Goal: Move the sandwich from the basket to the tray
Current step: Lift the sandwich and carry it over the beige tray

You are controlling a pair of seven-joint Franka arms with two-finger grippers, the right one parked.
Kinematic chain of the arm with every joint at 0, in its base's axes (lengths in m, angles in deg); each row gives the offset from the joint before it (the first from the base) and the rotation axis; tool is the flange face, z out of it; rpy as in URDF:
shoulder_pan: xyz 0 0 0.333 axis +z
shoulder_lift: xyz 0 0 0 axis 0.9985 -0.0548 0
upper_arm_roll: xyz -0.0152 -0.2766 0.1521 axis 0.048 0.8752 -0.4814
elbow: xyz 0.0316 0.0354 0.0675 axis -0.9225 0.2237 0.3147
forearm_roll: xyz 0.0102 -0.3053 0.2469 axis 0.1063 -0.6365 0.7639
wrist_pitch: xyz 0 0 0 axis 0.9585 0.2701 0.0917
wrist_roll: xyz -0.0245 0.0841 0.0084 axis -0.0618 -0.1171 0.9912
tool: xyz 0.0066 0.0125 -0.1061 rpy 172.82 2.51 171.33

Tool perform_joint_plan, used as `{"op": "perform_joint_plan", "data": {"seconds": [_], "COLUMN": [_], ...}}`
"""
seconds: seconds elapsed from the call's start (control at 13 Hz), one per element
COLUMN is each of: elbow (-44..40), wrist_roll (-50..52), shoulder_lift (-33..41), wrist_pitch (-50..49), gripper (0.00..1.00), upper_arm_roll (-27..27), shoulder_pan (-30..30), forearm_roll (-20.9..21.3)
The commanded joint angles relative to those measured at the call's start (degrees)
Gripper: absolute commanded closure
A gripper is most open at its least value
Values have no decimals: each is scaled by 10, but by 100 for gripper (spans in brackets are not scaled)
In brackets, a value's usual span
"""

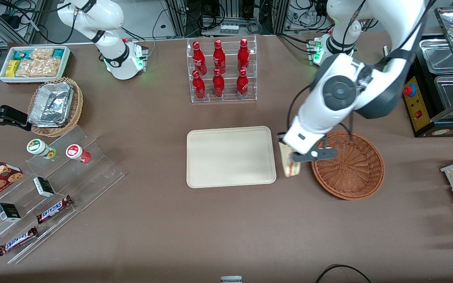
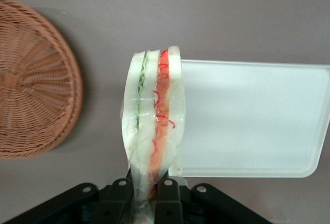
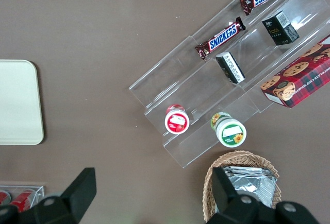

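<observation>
Front view: my gripper is hanging over the bare strip of table between the tray and the basket.
Fingers: my two black fingers are closing tight on the narrow end of the sandwich, nothing else between them.
Sandwich, material: pale soft bread in a clear, glossy film wrap that is creasing near my fingertips.
Sandwich, shape: a long wedge, standing on edge, with green shreds along one seam and pink-red filling along the other.
Sandwich, position: it is hanging clear of the table, out of the basket, its free end reaching the tray's rim in the wrist view; in the front view it is showing just beside the tray's short edge.
Tray: flat cream rectangle, smooth matte surface, rounded corners, low raised rim.
Basket: round shallow bowl of reddish-brown woven wicker, ribs radiating from its centre, lying toward the working arm's end of the table.
Table: brown matte covering.
</observation>
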Motion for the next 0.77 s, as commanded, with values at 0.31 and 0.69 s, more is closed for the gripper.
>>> {"op": "perform_joint_plan", "data": {"seconds": [0.31, 0.69], "elbow": [-65, -69], "wrist_roll": [76, 161], "shoulder_lift": [-131, -209], "wrist_pitch": [23, 79], "gripper": [100, 100], "upper_arm_roll": [3, 0], "shoulder_pan": [-123, -186], "forearm_roll": [80, 151]}}
